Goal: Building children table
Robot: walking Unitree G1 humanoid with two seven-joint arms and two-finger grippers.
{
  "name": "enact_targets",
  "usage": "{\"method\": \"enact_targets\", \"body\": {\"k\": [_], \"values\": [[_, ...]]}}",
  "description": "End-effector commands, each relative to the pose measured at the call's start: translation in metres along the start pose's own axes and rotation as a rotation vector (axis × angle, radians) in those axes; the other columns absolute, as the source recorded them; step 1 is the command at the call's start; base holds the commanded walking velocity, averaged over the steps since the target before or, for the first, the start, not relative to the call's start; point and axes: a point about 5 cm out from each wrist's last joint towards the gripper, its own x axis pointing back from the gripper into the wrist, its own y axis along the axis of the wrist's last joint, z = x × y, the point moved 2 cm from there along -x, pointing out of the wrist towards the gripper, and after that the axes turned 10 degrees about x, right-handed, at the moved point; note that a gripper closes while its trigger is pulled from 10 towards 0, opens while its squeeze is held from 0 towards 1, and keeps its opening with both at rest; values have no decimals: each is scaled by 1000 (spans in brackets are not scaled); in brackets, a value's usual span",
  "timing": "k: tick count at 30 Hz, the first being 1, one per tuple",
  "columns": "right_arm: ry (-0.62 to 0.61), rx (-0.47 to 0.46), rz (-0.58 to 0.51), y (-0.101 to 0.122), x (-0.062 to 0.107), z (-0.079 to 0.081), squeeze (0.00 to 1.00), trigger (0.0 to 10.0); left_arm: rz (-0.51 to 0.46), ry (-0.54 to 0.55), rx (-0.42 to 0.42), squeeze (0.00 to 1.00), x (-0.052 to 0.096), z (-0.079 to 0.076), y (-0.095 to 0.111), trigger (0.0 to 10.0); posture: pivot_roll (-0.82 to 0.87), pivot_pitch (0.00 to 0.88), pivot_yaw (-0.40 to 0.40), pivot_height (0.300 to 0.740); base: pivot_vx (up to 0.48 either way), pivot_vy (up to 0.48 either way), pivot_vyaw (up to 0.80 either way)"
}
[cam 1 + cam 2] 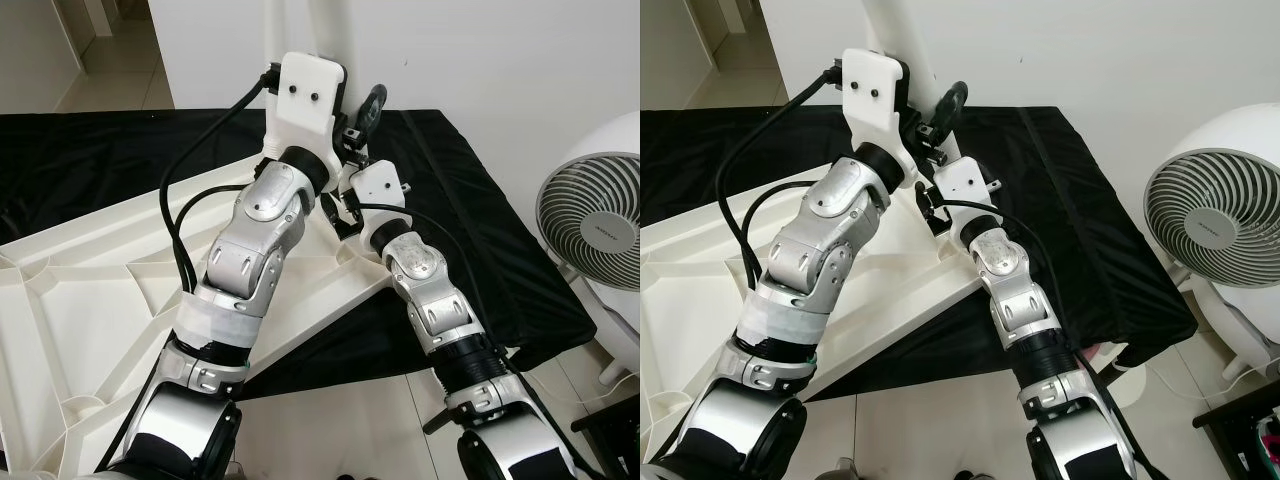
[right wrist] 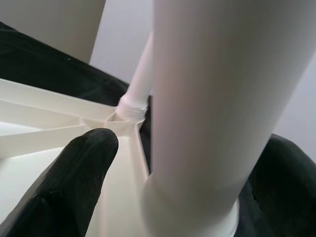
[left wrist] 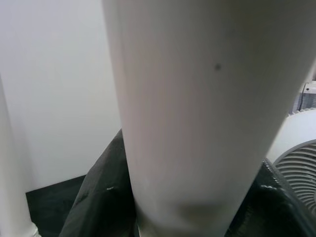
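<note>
Left end effector (image 1: 368, 108): raised beside the white tapered plastic table leg (image 1: 300, 30); grip state cannot be told.
Right end effector (image 1: 345, 215): at the leg's base; finger spread cannot be told; 1 black finger (image 2: 64, 182) rests just beside the leg.
Leg stands upright at the right corner of the white ribbed plastic tabletop (image 1: 80, 300), which lies upside down on black cloth (image 1: 470, 230).
Risk: uneven push tilts the leg and cross-threads the socket.
Right wrist view adds a 2nd leg's threaded joint (image 2: 133, 106).
</note>
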Motion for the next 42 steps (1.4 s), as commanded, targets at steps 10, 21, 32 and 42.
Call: {"method": "enact_targets", "body": {"k": [10, 21, 32, 42], "values": [[2, 67, -24, 6, -9, -1, 0, 10000, -24, 8, -17, 0, 0, -6, 4, 10000, 157, 38, -60, 740, 0, 0, 0], [26, 127, -36, 4, -11, 4, 0, 4314, -31, 2, -11, 0, 0, -9, 6, 10000, 161, 38, -63, 740, 0, 0, 0], [10, 127, -20, 0, -13, 2, 0, 0, -29, 2, -33, 0, -1, -10, 8, 10000, 167, 44, -58, 740, 0, 0, 0], [-44, 68, 23, -6, -14, 0, 0, 10000, -37, -14, 55, 1000, -1, -10, 8, 10000, 167, 52, -56, 740, 0, 0, 0]]}}
